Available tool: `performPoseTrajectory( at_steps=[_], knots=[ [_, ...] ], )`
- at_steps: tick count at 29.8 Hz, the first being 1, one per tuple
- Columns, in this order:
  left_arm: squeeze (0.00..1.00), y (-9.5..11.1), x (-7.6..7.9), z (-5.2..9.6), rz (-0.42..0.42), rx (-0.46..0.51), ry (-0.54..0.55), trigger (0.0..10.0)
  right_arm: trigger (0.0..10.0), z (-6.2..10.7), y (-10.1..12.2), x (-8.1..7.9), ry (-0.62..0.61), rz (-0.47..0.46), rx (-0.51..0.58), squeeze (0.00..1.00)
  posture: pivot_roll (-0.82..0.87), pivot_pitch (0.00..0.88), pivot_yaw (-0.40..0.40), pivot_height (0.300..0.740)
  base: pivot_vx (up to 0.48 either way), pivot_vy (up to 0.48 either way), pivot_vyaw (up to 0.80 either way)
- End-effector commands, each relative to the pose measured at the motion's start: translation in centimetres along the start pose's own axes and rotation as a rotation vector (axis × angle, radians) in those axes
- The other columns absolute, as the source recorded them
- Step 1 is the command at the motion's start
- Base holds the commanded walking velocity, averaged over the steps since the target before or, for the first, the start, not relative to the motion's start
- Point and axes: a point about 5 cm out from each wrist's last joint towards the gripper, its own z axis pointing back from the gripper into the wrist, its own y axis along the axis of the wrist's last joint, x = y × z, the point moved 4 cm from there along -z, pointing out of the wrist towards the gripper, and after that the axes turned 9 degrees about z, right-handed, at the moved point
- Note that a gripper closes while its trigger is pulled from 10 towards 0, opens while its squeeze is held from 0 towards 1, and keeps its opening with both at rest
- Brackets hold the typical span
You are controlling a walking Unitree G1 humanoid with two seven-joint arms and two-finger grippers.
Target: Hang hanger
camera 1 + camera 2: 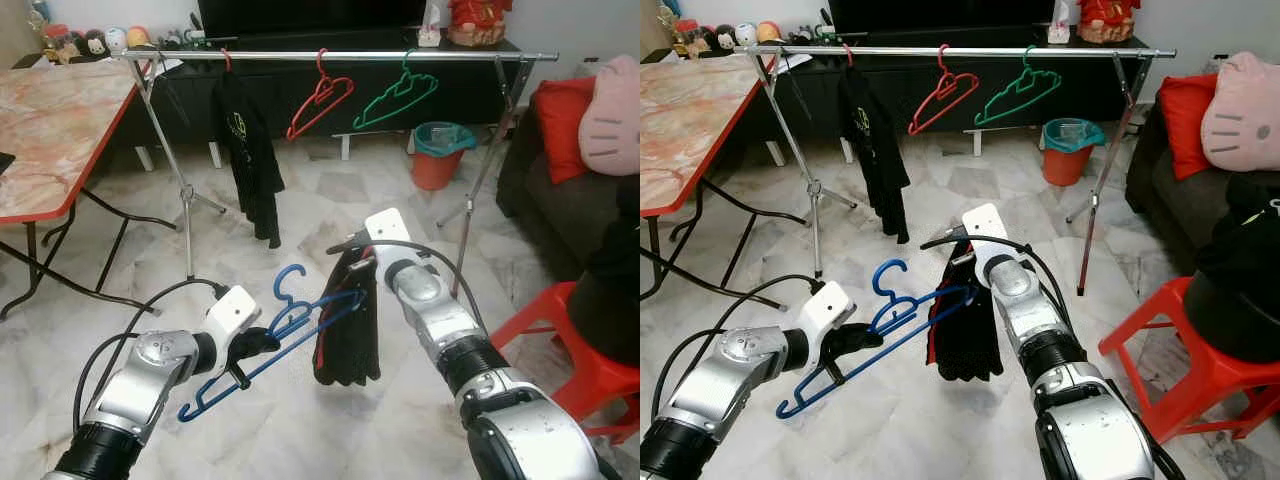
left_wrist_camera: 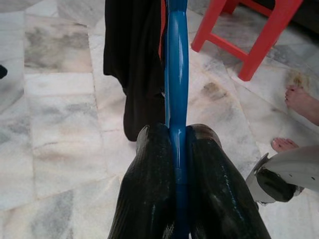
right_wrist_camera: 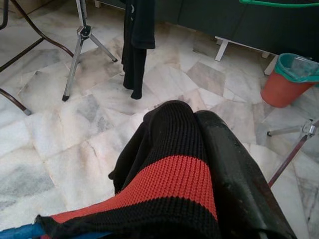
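Right claw point(image 3: 199, 164) perhaps under black-red garment point(image 3: 164, 184)

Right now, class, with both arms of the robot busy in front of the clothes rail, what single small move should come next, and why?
Probably the right gripper should draw the black garment further along the blue hanger. The left gripper is shut on the hanger's lower bar, and the garment hangs bunched at the hanger's far end rather than spread across it. The rail stands farther off, so hanging likely comes later.

The 2 eye views look forward and down from the head onto the floor point(image 1: 300, 420), facing the far clothes rail point(image 1: 330, 57). Each wrist view sits close along its own fingers; both share the black garment point(image 3: 164, 189) near the floor.
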Motion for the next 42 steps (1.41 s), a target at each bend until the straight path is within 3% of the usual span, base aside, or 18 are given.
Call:
performPoseTrajectory(
  at_steps=[1,11,22,32,42],
  knots=[
    [0.00,0.2,-0.3,0.0,-0.038,-0.011,0.012,10.0,10.0,0.0,1.1,0.2,-0.003,0.004,0.034,0.00,0.01,0.000,-0.001,0.740,0.000,0.000,0.00],
    [0.00,-0.3,-0.4,0.0,-0.057,-0.042,0.026,10.0,10.0,0.0,1.0,0.2,-0.005,0.006,0.030,0.00,0.00,0.000,-0.003,0.740,0.000,0.000,0.00],
    [0.00,0.4,-1.2,-0.3,-0.048,-0.003,0.088,10.0,10.0,0.1,1.0,0.1,0.004,0.009,0.031,0.00,0.00,0.000,-0.003,0.740,0.000,0.000,0.00],
    [0.00,1.0,-0.2,-0.6,-0.014,0.040,0.031,10.0,10.0,0.1,1.1,-1.0,0.060,0.027,0.032,0.00,0.00,0.000,-0.002,0.740,0.000,0.000,0.00],
    [0.00,1.7,-2.0,-1.0,-0.011,0.062,0.168,10.0,10.0,0.9,1.2,-1.8,0.092,0.049,0.043,0.00,0.00,0.000,-0.002,0.740,0.000,0.000,0.00]
  ],
)
